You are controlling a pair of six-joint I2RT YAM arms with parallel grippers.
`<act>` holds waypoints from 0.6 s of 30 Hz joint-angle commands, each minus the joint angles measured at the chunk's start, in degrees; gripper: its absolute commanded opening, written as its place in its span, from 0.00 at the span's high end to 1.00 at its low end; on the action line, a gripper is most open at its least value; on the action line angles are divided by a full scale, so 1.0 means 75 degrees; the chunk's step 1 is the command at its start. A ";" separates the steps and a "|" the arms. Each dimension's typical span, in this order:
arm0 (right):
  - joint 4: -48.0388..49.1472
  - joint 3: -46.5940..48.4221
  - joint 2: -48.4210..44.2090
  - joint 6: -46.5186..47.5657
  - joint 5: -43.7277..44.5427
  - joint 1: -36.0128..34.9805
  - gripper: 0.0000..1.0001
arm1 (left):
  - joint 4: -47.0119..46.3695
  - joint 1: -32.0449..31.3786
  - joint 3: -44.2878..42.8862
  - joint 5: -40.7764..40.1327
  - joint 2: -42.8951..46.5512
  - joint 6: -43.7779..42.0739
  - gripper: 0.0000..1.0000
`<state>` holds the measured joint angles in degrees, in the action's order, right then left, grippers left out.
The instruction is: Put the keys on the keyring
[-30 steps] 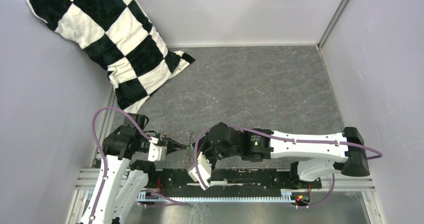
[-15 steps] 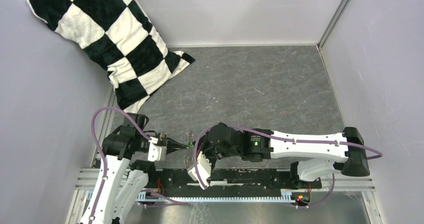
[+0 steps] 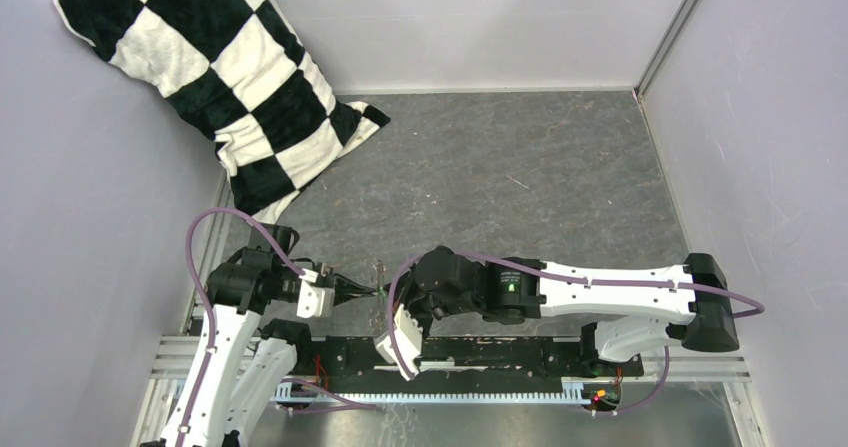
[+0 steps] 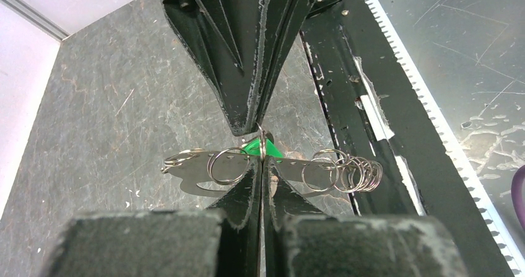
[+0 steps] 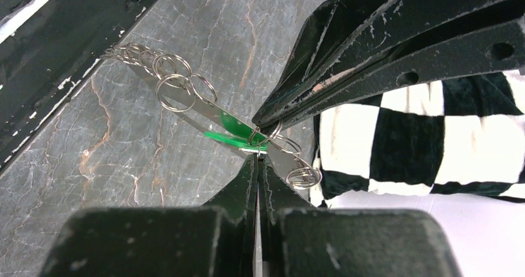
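Observation:
The keyring (image 4: pixel 204 168) shows as a thin silvery metal piece with several small rings strung along it, held off the floor; it also shows in the right wrist view (image 5: pixel 186 100) and faintly from above (image 3: pixel 378 312). My left gripper (image 4: pixel 262 163) is shut on its middle. The key's green tag (image 4: pixel 270 149) sits right at the meeting point of both grippers, and also appears in the right wrist view (image 5: pixel 228 138). My right gripper (image 5: pixel 257 157) is shut on the key at that tag. From above, the left gripper (image 3: pixel 370 291) and right gripper (image 3: pixel 388 292) meet tip to tip.
A black-and-white checked cushion (image 3: pixel 210 77) leans in the far left corner. Grey walls close in both sides and the back. The black mounting rail (image 3: pixel 500 352) runs just in front of the grippers at the near edge.
The left gripper has stayed in place; both grippers stay shut and tip to tip at the keyring.

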<state>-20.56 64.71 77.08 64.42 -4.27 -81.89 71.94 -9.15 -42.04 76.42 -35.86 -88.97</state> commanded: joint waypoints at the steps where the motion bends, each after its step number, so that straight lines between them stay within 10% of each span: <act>1: 0.0290 0.0382 0.0129 0.0137 -0.0125 -0.0097 0.99 | 0.0013 -0.0058 -0.0233 0.0082 -0.0047 0.0008 0.98; 18: 0.0224 0.0507 0.0094 0.0177 0.0034 -0.0130 0.99 | 0.0022 -0.0093 -0.0246 0.0075 -0.0161 0.0021 0.98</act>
<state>-20.27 65.67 78.61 64.82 -3.40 -82.41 72.10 -9.52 -42.04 75.31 -36.73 -88.95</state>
